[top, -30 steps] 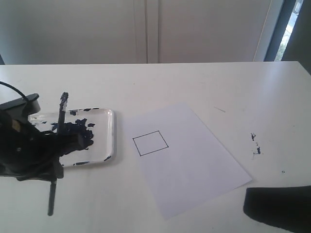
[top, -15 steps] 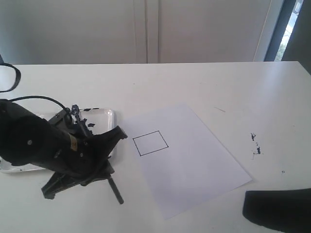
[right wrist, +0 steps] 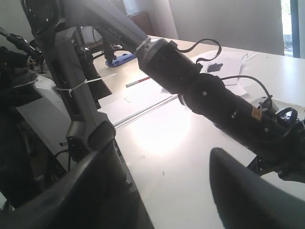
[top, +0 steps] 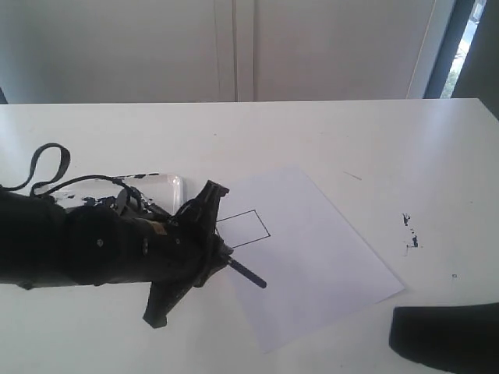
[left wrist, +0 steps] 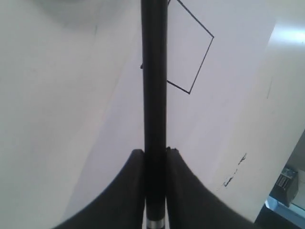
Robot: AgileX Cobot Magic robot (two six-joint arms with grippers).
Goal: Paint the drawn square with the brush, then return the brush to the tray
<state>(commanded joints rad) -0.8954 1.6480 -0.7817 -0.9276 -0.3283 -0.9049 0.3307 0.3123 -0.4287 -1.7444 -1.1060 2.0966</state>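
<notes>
My left gripper (top: 222,257) is shut on the brush (top: 248,274), a thin black stick whose plain end juts out low over the white paper. In the left wrist view the brush (left wrist: 155,86) runs straight between the fingers (left wrist: 183,191), its silver band (left wrist: 156,224) just behind them; its paint tip does not show. The drawn square (top: 248,227) is a thin black outline, unpainted, with its left part hidden behind the gripper; its outline (left wrist: 190,52) lies beside the shaft. The tray (top: 176,192) is mostly covered by the left arm. My right gripper (right wrist: 164,152) is open and holds nothing.
The white paper sheet (top: 312,249) lies at the middle of the white table. Small dark paint specks (top: 409,231) mark the table to the right. The right gripper (top: 444,339) rests dark at the bottom right corner. The left arm (top: 78,249) fills the left side.
The left arm has swung right from the tray, carrying the brush, and its gripper now hangs over the paper's left edge by the square. The right gripper has stayed put.
</notes>
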